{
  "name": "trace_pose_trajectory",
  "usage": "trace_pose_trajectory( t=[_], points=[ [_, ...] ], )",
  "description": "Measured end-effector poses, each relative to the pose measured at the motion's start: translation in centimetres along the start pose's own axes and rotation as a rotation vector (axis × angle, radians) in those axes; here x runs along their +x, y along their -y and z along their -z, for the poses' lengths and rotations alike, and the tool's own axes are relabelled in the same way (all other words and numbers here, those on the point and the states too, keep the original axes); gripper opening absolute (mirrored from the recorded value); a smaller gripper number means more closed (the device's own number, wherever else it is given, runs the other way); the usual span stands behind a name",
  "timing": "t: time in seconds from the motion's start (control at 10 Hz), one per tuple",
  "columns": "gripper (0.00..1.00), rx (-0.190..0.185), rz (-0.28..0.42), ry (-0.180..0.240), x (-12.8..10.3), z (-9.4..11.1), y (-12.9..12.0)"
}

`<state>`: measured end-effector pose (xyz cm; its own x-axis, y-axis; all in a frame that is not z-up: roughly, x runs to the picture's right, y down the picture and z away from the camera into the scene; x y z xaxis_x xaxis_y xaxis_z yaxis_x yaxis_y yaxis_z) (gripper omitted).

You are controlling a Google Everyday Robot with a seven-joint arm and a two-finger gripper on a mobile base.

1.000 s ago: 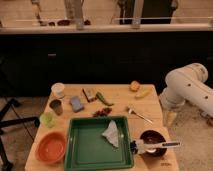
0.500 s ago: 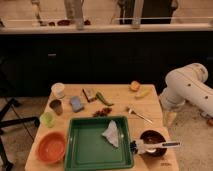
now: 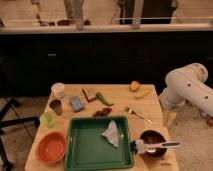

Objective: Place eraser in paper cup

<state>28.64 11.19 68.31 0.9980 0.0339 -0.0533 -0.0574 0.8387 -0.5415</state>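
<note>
The eraser (image 3: 90,93), a small tan-brown block with a darker face, lies flat at the back of the wooden table (image 3: 120,100). The white paper cup (image 3: 58,90) stands upright to its left, near the back left corner, a short gap away. My white arm (image 3: 187,89) reaches in from the right. The gripper (image 3: 170,118) hangs downward just off the table's right edge, far from both eraser and cup, with nothing seen in it.
A blue pad (image 3: 76,103), dark grey metal cup (image 3: 55,106) and light green cup (image 3: 47,119) sit on the left. A green pepper (image 3: 102,98), red chilies (image 3: 104,112), fork (image 3: 140,115), orange fruit (image 3: 134,86), green tray (image 3: 85,150), orange bowl (image 3: 51,147) and dark bowl (image 3: 152,137) fill the table.
</note>
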Motion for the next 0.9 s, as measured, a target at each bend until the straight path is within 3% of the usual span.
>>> trace_pose_trajectory(
  t=[0.9],
  points=[
    [0.80,-0.001,0.011,0.020,-0.36,0.20,0.10]
  ],
)
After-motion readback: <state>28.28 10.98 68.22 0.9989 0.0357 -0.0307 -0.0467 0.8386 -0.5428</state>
